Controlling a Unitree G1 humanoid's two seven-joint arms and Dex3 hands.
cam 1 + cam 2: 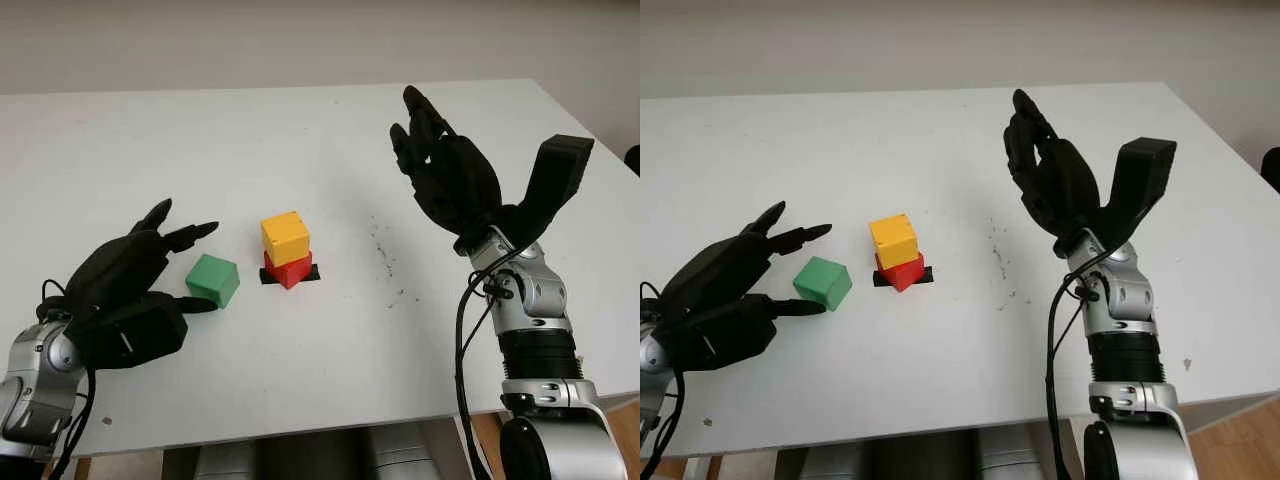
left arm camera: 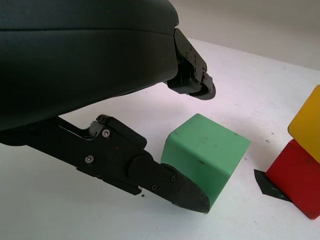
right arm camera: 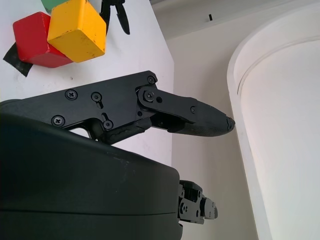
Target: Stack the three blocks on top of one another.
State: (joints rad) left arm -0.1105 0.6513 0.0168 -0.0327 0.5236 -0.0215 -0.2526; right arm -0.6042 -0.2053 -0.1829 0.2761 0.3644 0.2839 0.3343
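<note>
A yellow block [image 1: 285,238] sits on a red block [image 1: 288,268], slightly turned, over a black tape mark [image 1: 312,272] at the table's middle. The green block [image 1: 213,279] stands on the table just left of that stack. My left hand [image 1: 203,267] is open around the green block: the thumb tip [image 2: 185,192] is at its near face, and the upper finger [image 2: 197,85] is above and clear of it. My right hand [image 1: 440,160] is raised over the table's right side, open and holding nothing. The yellow block [image 3: 77,27] and red block [image 3: 35,40] also appear in the right wrist view.
The white table [image 1: 330,400] runs to a front edge close to my arms and a right edge beyond the right forearm. Small dark specks [image 1: 385,255] mark the surface right of the stack.
</note>
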